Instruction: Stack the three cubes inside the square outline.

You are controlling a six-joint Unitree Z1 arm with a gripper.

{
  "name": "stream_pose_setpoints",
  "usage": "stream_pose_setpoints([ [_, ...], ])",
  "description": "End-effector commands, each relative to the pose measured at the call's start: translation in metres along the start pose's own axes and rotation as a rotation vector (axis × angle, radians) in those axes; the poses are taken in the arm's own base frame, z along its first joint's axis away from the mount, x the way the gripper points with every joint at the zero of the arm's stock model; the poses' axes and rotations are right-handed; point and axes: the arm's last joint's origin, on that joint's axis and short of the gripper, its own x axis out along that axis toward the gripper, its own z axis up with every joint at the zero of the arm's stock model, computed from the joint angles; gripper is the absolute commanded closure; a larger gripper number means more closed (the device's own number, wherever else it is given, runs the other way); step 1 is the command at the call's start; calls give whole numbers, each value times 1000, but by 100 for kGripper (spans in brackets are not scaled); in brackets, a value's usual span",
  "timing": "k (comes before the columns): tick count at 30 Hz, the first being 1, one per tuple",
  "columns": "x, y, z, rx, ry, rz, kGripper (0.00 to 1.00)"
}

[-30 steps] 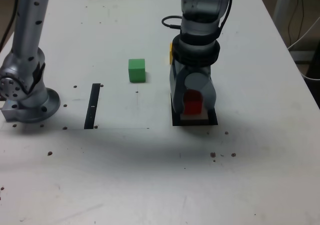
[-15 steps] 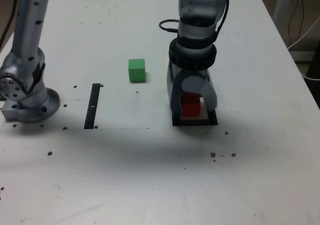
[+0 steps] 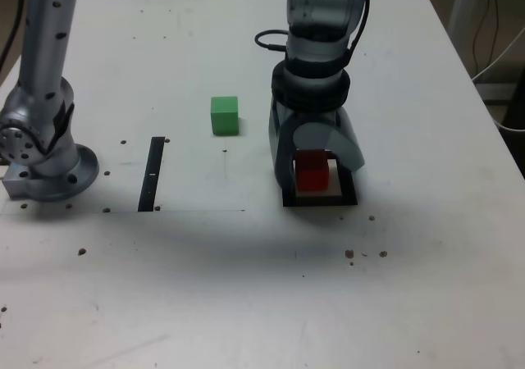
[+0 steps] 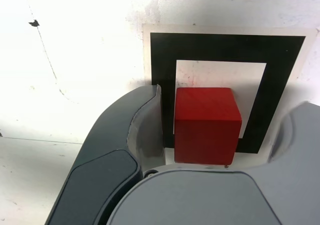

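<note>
likely a lab, robot arm (image 3: 318,49), marked table (image 3: 189,279)

Smooth matt red cube (image 4: 207,125), scuffed white tabletop (image 4: 75,85)

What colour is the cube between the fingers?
The cube is red; best seen in the wrist view.

On the white desk (image 3: 197,295), the red solid cube (image 3: 312,172) sat inside the flat black square outline (image 3: 321,201). In the exterior view, 1 green solid cube (image 3: 225,116) lay behind-left, 1 straight black strip (image 3: 152,175) farther left.
</note>
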Motion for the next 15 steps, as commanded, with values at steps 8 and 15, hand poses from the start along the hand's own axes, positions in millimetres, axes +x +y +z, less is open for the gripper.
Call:
stream_pose_setpoints([
  [8,-36,10,-24,-8,-26,55,0],
  [15,-68,55,-24,64,-17,146,0],
])
